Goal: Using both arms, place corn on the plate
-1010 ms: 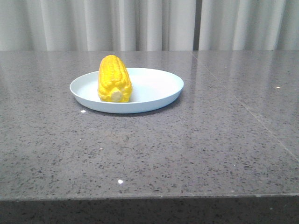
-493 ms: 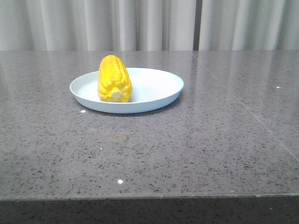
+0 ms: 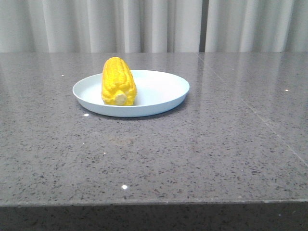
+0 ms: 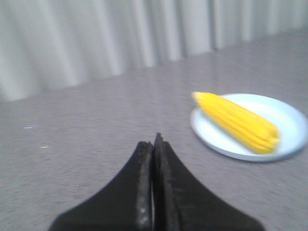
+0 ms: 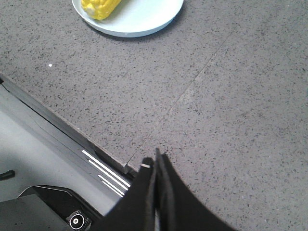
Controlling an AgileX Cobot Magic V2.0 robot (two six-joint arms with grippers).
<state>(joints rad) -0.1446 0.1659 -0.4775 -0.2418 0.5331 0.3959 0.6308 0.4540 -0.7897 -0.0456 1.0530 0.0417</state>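
The yellow corn [image 3: 117, 82] lies on the left part of the pale blue plate [image 3: 159, 94], its pale cut stem end facing me. Neither arm shows in the front view. In the left wrist view the corn [image 4: 237, 122] and plate [image 4: 284, 113] are blurred, well apart from my left gripper [image 4: 153, 144], whose black fingers are pressed together and empty. In the right wrist view my right gripper [image 5: 155, 161] is shut and empty over the table's near edge, far from the plate [image 5: 144, 17] and corn [image 5: 99, 6].
The grey speckled stone table [image 3: 202, 144] has a seam [image 3: 250, 108] running down its right side. Pale curtains [image 3: 144, 24] hang behind it. The table's front edge and the robot base [image 5: 43, 192] show in the right wrist view.
The corn and plate stay put in the front view. No arm appears in any front frame.
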